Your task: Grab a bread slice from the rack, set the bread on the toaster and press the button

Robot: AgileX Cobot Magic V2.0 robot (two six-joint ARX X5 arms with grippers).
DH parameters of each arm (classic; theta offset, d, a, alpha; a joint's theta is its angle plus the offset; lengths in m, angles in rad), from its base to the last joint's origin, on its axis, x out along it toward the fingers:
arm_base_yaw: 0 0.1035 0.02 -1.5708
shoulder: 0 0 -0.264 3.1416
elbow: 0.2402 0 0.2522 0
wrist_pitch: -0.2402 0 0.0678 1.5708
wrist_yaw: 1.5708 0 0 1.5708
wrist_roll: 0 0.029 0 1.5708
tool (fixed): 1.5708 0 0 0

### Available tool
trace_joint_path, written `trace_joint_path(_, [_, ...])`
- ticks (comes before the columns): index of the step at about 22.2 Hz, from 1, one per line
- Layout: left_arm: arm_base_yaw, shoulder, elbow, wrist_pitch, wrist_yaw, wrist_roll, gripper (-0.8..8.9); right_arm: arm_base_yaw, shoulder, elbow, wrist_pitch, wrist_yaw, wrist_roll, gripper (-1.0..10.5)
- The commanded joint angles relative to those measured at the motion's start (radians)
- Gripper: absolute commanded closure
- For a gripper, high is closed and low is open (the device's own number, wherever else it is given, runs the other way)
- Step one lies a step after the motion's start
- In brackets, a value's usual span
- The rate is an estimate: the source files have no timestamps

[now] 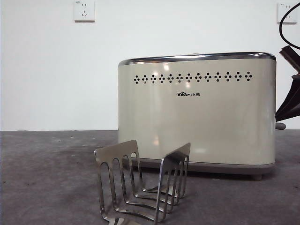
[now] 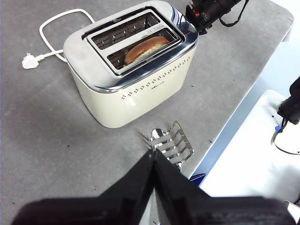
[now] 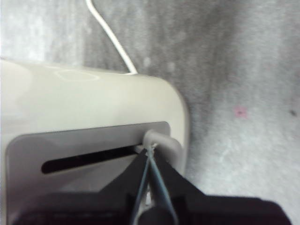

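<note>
The slice of bread [image 2: 146, 47] sits low in the toaster's [image 1: 197, 117] near slot, only its rounded brown top showing. In front of the toaster stands the steel rack [image 1: 140, 183], with nothing in it. My left gripper [image 2: 153, 157] hangs shut above the rack [image 2: 172, 145], holding nothing. My right gripper [image 3: 150, 151] is shut, its tips resting on the grey button [image 3: 158, 140] at one end of the slot in the toaster's narrow end. In the front view that gripper [image 1: 287, 108] comes in at the right edge, just above the button [image 1: 280, 125].
A white power cord with its plug [image 2: 30, 61] lies on the grey table behind the toaster. Two wall sockets [image 1: 84, 10] sit high on the white wall. The table's edge [image 2: 243, 93] runs close beside the rack.
</note>
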Motion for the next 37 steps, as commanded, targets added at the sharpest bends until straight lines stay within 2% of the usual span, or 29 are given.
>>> trace_joint_path(1, [0.003,-0.002,-0.004,0.003,0.001,-0.005,8.22,0.004,-0.020,0.004,-0.030,0.032,-0.018,9.5])
trace_joint_path(13, [0.003,-0.002,-0.004,0.003,0.001,-0.002,8.22,0.005,-0.261,0.147,-0.150,0.038,-0.045,9.5])
trace_joint_path(17, [0.003,-0.002,-0.004,0.003,0.000,-0.002,8.21,0.005,-0.379,0.252,-0.273,0.077,-0.103,9.5])
trace_joint_path(19, [0.003,-0.002,-0.004,0.003,0.001,-0.002,8.16,0.005,-0.451,0.319,-0.351,0.153,-0.147,9.5])
trace_joint_path(22, [0.003,0.008,-0.004,0.003,0.000,-0.002,8.16,0.005,-0.555,0.449,-0.467,0.338,-0.199,9.5])
trace_joint_path(25, [0.003,0.033,-0.003,0.003,0.000,-0.002,8.17,0.005,-0.611,0.600,-0.507,0.473,-0.201,9.5])
trace_joint_path(30, [0.003,0.108,-0.003,0.003,0.000,-0.002,8.17,0.005,-0.592,0.828,-0.597,0.732,-0.200,9.5])
trace_joint_path(33, [0.003,0.143,-0.005,0.003,0.001,-0.002,8.16,0.005,-0.575,0.886,-0.657,0.766,-0.200,9.5])
trace_joint_path(37, [0.052,0.159,-0.004,0.005,0.001,-0.002,8.16,0.005,-0.541,0.935,-0.771,0.767,-0.200,9.5])
